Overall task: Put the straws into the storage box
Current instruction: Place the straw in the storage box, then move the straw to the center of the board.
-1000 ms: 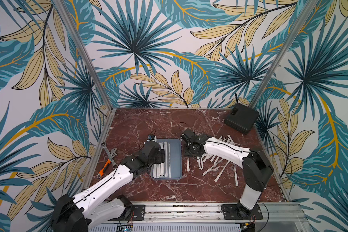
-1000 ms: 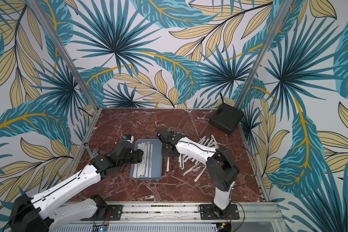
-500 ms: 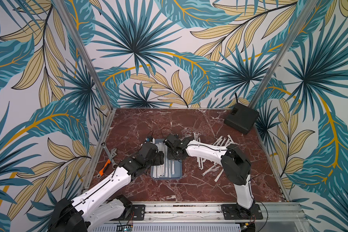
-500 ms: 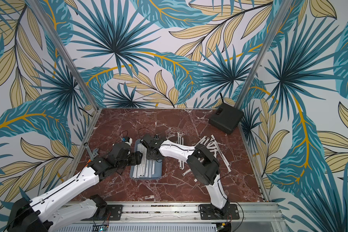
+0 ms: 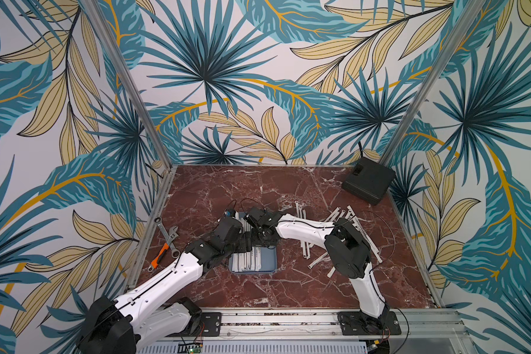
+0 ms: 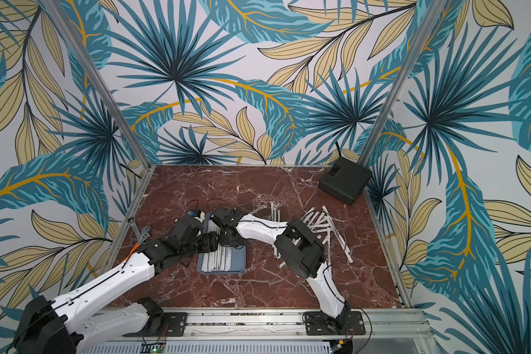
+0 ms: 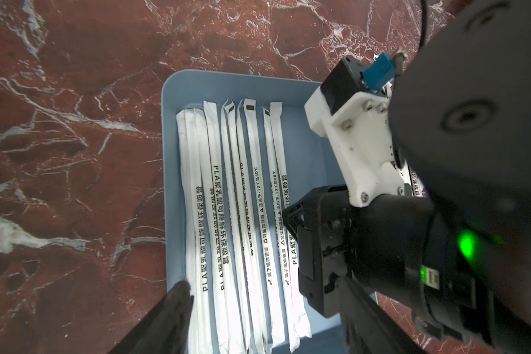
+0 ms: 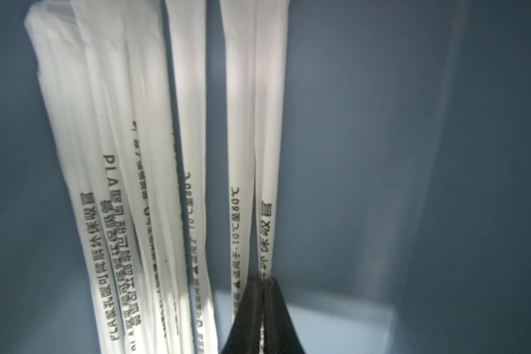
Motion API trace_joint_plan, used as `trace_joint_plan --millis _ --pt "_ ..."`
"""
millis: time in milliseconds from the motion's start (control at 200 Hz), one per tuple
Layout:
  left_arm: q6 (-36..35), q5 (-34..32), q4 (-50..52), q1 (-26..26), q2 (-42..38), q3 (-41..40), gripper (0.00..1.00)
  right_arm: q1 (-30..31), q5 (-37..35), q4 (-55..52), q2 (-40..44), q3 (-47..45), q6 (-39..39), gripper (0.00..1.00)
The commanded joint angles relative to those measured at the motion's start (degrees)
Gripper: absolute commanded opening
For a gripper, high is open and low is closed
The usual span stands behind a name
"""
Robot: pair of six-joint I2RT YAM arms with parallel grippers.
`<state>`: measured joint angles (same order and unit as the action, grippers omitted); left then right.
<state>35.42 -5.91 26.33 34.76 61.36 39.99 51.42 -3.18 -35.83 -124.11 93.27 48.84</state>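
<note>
The grey-blue storage box (image 5: pixel 271 267) (image 6: pixel 241 261) sits mid-table with several white-wrapped straws (image 5: pixel 247 261) (image 7: pixel 227 214) lying lengthwise in it. My right gripper (image 8: pixel 262 283) (image 5: pixel 260 240) is down inside the box, shut on one straw (image 8: pixel 265 214) that lies beside the others. My left gripper (image 7: pixel 262 288) (image 5: pixel 245 245) hangs over the box with its jaws wide apart and nothing held. One of its fingers (image 7: pixel 178 303) is by the box's wall (image 7: pixel 166 159). More straws (image 5: pixel 347 220) (image 6: pixel 322 225) lie scattered on the table to the right.
Metal wrenches (image 5: pixel 168 234) and an orange-handled tool (image 5: pixel 160 258) lie by the left edge. A black square box (image 5: pixel 368 181) with a cable stands in the back right corner. Two straws (image 5: pixel 299 209) lie under the right forearm.
My right arm has swung left from the loose straws to over the storage box with a straw, and has come down into it. The left arm has hardly moved.
</note>
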Motion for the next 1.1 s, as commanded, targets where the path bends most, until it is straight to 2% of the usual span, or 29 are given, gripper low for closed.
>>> trace_joint_plan --millis 0,421,666,766,836,871,977,1097 --pt "0.0 0.4 -1.4 -0.2 0.0 -0.5 0.8 0.3 0.5 -1.5 -1.7 0.2 -0.5 0.09" --pt "-0.4 0.0 -0.7 -0.2 -0.4 0.4 0.8 0.4 1.0 -3.9 -2.9 3.1 -3.9 0.13" --pt "-1.2 -0.9 1.5 0.2 -1.4 2.4 0.79 -0.3 0.4 -4.3 8.5 -1.5 -5.2 0.25" --pt "-1.6 -2.5 2.2 1.5 -0.5 3.8 0.79 -2.9 -1.2 -4.4 14.7 -6.2 -5.6 0.26" --pt "-1.8 -3.5 2.5 2.6 0.7 5.0 0.79 -5.0 -7.8 -4.4 19.0 -11.0 -6.6 0.28" --pt "-1.8 -3.9 2.2 3.3 1.2 5.5 0.79 -8.0 -11.2 -4.3 20.5 -13.5 -7.2 0.28" --pt "-1.5 -4.0 0.6 5.8 3.4 7.4 0.79 -14.0 -11.6 -4.3 21.0 -18.3 -8.0 0.29" --pt "-0.5 -3.0 -1.5 9.6 7.6 9.2 0.79 -16.6 -14.0 -4.4 19.8 -19.3 -9.5 0.33"
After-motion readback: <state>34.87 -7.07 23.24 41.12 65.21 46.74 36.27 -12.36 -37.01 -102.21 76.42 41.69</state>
